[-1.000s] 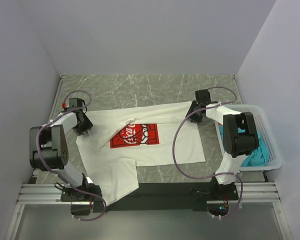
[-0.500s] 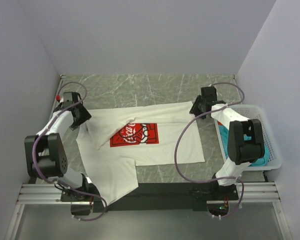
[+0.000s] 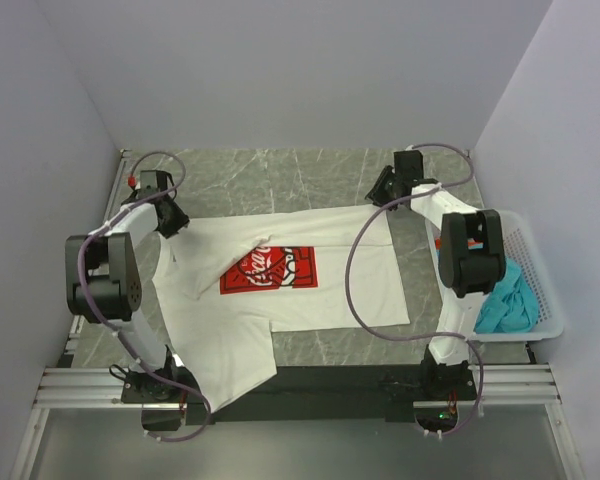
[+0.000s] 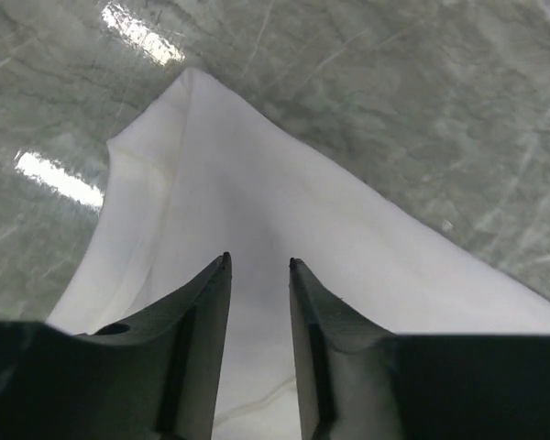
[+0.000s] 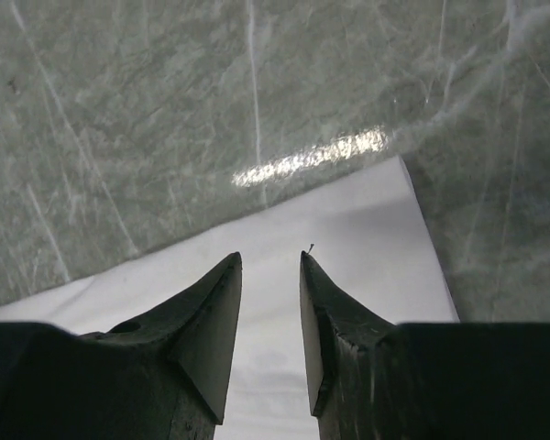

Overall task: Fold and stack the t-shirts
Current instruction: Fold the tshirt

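Black jaws of your left gripper (image 3: 170, 216) stand at the far-left corner of the white t-shirt (image 3: 310, 300). In the left wrist view, the left gripper (image 4: 257, 262) has its jaws slightly apart, a narrow gap. The white t-shirt (image 4: 257, 174) shows flat through the gap, with no fold caught between them. You cannot tell whether the tips touch the cloth.

The shirt lies spread on the grey marble table (image 3: 280, 172), with the red square print (image 3: 268, 270) facing up left of centre. Its near-left part reaches onto the dark strip at the table's near edge.

Your right gripper (image 3: 382, 193) sits at the shirt's far-right corner. In the right wrist view, the right gripper (image 5: 270, 258) also has its jaws a little apart and pinches nothing. The tips are over the cloth's far edge, and the corner of the white t-shirt (image 5: 367, 229) lies just to the right.

At far right, the white mesh basket (image 3: 542, 272) holds the crumpled teal t-shirt (image 3: 506, 306).
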You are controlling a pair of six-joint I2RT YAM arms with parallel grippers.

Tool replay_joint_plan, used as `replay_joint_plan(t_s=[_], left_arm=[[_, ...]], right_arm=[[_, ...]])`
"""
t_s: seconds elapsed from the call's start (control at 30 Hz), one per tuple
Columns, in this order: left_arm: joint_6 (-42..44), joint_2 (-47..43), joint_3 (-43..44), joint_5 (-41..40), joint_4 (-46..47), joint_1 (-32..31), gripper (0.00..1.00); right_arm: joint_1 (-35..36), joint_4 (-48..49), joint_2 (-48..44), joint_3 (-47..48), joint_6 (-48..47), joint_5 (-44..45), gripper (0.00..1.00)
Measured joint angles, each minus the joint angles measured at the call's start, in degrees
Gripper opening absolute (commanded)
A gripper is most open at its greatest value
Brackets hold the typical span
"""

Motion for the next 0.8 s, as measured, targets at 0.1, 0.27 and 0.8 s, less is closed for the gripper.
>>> replay_joint_plan(t_s=[0.1,0.27,0.8], left_arm=[[-0.37,4.79,2.03,-0.31,0.17,0.33,0.34],[-1.11,9.81,5.7,-0.57,0.13,1.4,0.35],[-1.81,18.25,16.37,1.99,1.36,4.02,0.57]], right_arm=[[0.0,-1.53,5.66,4.44,0.74,0.04,0.38],[-0.04,-5.68,12.22,10.19,2.03,0.72,0.39],[-1.27,-12.92,18.71,21.66,4.02,1.25,0.41]])
